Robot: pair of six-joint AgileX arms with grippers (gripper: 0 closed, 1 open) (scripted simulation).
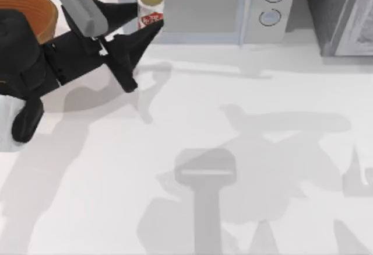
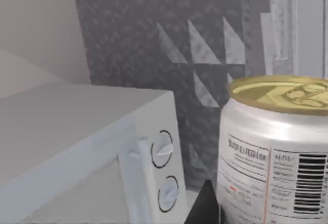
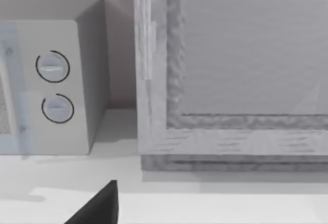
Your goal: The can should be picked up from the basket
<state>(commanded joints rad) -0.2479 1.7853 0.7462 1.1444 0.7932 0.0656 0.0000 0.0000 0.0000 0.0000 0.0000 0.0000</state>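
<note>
Currently the left gripper (image 1: 148, 26) has its two black fingers closed around the small white can with red label marks and dull gold top (image 1: 151, 10), held upright, clear of the round orange-brown wicker basket (image 1: 36, 9), which sits well behind the gripper, back along the arm at the table's far left. Just ahead of the gripper stands the pale grey microwave with two round dials (image 1: 215, 7); the can is close to its front face. Beside the fingers, toward the near edge, the white table (image 1: 245, 150) lies open and bare. In the left wrist view the can's label shows a barcode and small print, too fine to read. One dark fingertip (image 3: 97, 206) of the right gripper faces the microwave and a grey framed cabinet (image 3: 230, 70).
</note>
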